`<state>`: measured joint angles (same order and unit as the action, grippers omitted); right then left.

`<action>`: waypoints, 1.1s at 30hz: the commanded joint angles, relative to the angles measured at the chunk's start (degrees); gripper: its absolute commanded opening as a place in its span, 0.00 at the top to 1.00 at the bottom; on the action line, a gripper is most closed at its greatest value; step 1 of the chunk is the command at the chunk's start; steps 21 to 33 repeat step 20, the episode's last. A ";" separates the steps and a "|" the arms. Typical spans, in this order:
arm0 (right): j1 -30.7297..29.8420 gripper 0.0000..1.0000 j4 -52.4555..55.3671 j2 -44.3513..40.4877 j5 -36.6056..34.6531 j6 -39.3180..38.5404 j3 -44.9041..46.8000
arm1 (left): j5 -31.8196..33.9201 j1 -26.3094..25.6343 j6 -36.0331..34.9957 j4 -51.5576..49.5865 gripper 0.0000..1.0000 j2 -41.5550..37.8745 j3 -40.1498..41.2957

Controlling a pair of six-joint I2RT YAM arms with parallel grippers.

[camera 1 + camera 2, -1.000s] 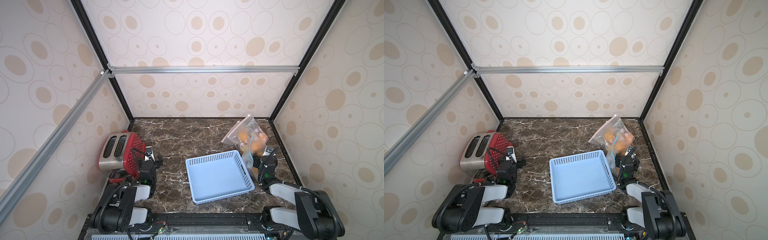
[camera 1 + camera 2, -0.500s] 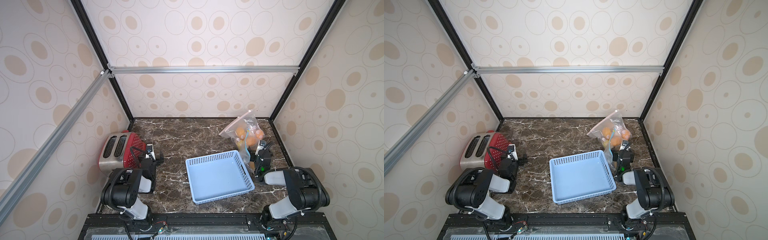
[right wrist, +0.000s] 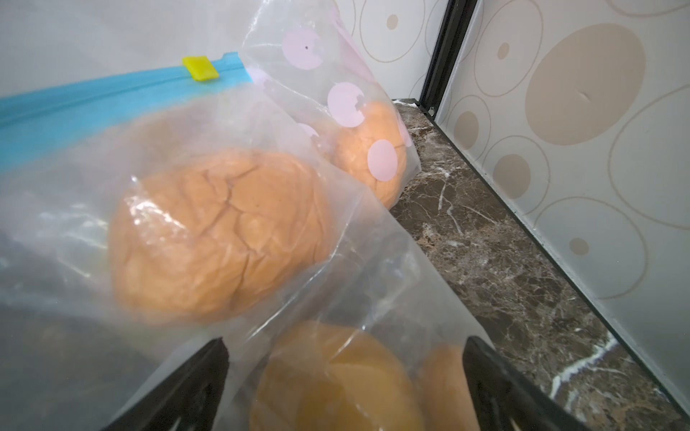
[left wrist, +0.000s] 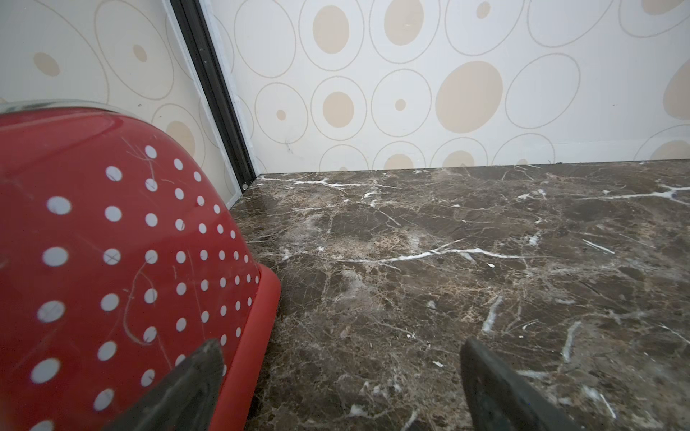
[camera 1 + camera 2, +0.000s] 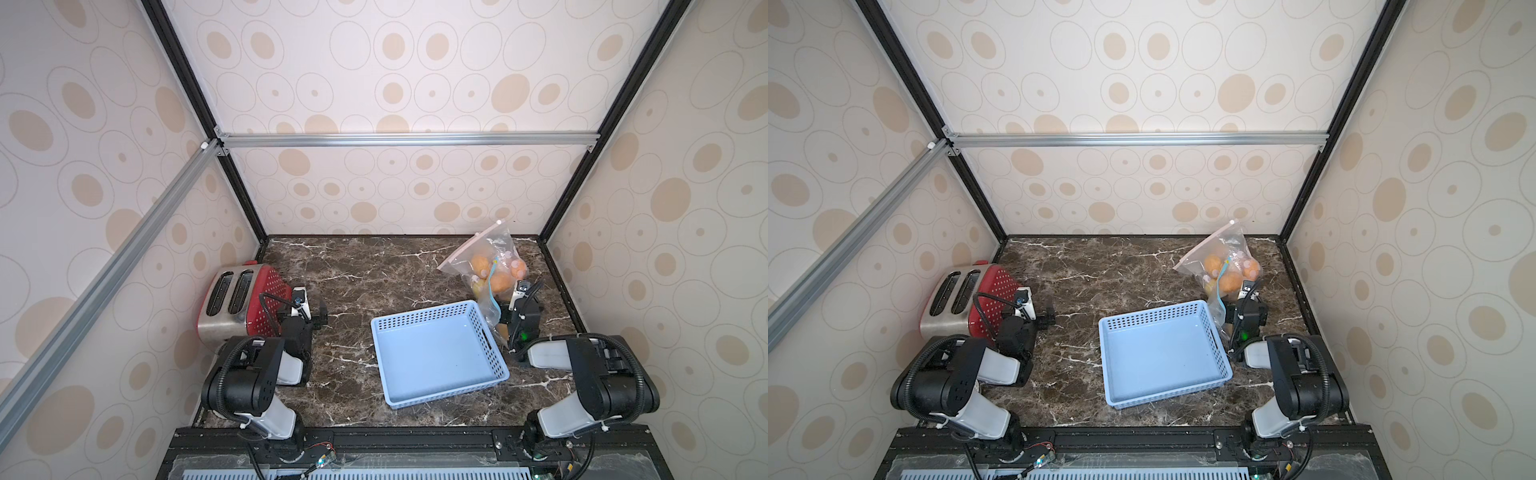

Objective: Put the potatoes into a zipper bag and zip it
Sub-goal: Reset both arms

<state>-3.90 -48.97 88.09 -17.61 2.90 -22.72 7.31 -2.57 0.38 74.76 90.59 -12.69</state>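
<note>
- The wrinkly orange-tan potatoes point(image 3: 220, 239) all look to be bagged. They sit inside a clear plastic zipper bag point(image 5: 486, 249) slumped on the dark marble tabletop point(image 4: 448, 261), and I see none loose on the marble.
- The shallow light-blue perforated plastic basket point(image 5: 424, 316) has no potatoes in it, so I'd say the loading is done.
- In the right wrist view the bag's blue zip strip point(image 3: 93, 97) lies flat, with its small yellow slider point(image 3: 199, 68) at the strip's end. It looks closed along the stretch I can see, but the rest is hidden, so I can't swear it is fully zipped.
- A second clear pouch with pale pink dots point(image 3: 336, 100) leans behind it, holding at least one potato.
- If anything is left to do, I'd guess only a check of the zip.
- The right gripper point(image 3: 347, 343) has its fingers spread wide. The bag's lower end and a potato lie between them, and I see no sign of squeezing.
- The biggest potato is just ahead of and above that gripper, and the basket is just beside it on its inner side.
- The left gripper point(image 4: 339, 347) is also spread wide and empty. It sits low over the marble, right beside a red white-dotted toaster point(image 5: 245, 299), with the bag well away across the table on its right.
</note>
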 commanded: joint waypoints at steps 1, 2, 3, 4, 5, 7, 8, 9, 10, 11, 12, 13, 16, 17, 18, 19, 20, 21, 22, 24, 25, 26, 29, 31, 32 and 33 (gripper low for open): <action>-0.41 0.00 0.81 -0.14 0.20 -0.79 -0.13 | -0.45 0.44 0.15 2.27 0.01 -0.24 -0.37; -0.42 0.00 0.83 -0.18 0.13 -0.79 -0.13 | -0.44 0.43 0.23 2.15 0.01 -0.28 -0.41; -0.45 0.00 0.89 -0.15 0.16 -0.82 -0.13 | -0.41 0.40 0.23 2.23 0.01 -0.30 -0.41; -0.47 0.00 0.85 -0.20 0.17 -0.84 -0.13 | -0.41 0.41 0.23 2.23 0.01 -0.32 -0.41; -0.42 0.00 0.83 -0.20 0.20 -0.82 -0.13 | -0.45 0.46 0.15 2.23 0.01 -0.30 -0.41; -0.46 0.00 0.88 -0.19 0.14 -0.79 -0.13 | -0.44 0.38 0.15 2.23 0.01 -0.32 -0.43; -0.51 0.00 0.85 -0.18 0.14 -0.79 -0.13 | -0.46 0.42 0.14 2.23 0.01 -0.28 -0.41; -0.45 0.00 0.83 -0.20 0.17 -0.79 -0.13 | -0.46 0.45 0.19 2.23 0.01 -0.24 -0.46; -0.43 0.00 0.88 -0.15 0.13 -0.79 -0.13 | -0.46 0.40 0.16 2.14 0.01 -0.23 -0.46; -0.47 0.00 0.83 -0.20 0.20 -0.79 -0.13 | -0.46 0.46 0.15 2.08 0.01 -0.17 -0.50; -0.48 0.00 0.80 -0.16 0.16 -0.79 -0.13 | -0.52 0.43 0.19 1.90 0.01 -0.15 -0.58; -0.49 0.00 0.88 -0.20 0.17 -0.81 -0.13 | -0.67 0.43 0.30 1.31 0.01 -0.02 -0.96; -0.47 0.00 0.89 -0.09 0.18 -0.75 -0.13 | -0.89 0.52 0.47 0.82 0.01 0.04 -1.22; -0.42 0.00 0.89 -0.14 0.17 -0.79 -0.13 | -0.97 0.63 0.50 0.87 0.01 -0.06 -1.16; -0.47 0.00 0.89 -0.16 0.15 -0.83 -0.13 | -0.98 0.63 0.37 1.36 0.01 -0.16 -0.88; -0.41 0.00 0.89 -0.05 0.14 -0.80 -0.13 | -0.77 0.53 0.17 2.11 0.01 -0.31 -0.41; -0.50 0.00 0.97 -0.03 0.10 -0.80 -0.13 | -1.00 0.40 -0.02 2.55 0.01 -0.28 -0.17; -0.50 0.00 0.97 -0.03 0.10 -0.80 -0.13 | -1.00 0.40 -0.02 2.55 0.01 -0.28 -0.17; -0.50 0.00 0.97 -0.03 0.10 -0.80 -0.13 | -1.00 0.40 -0.02 2.55 0.01 -0.28 -0.17; -0.50 0.00 0.97 -0.03 0.10 -0.80 -0.13 | -1.00 0.40 -0.02 2.55 0.01 -0.28 -0.17; -0.50 0.00 0.97 -0.03 0.10 -0.80 -0.13 | -1.00 0.40 -0.02 2.55 0.01 -0.28 -0.17; -0.50 0.00 0.97 -0.03 0.10 -0.80 -0.13 | -1.00 0.40 -0.02 2.55 0.01 -0.28 -0.17; -0.50 0.00 0.97 -0.03 0.10 -0.80 -0.13 | -1.00 0.40 -0.02 2.55 0.01 -0.28 -0.17; -0.50 0.00 0.97 -0.03 0.10 -0.80 -0.13 | -1.00 0.40 -0.02 2.55 0.01 -0.28 -0.17; -0.50 0.00 0.97 -0.03 0.10 -0.80 -0.13 | -1.00 0.40 -0.02 2.55 0.01 -0.28 -0.17; -0.50 0.00 0.97 -0.03 0.10 -0.80 -0.13 | -1.00 0.40 -0.02 2.55 0.01 -0.28 -0.17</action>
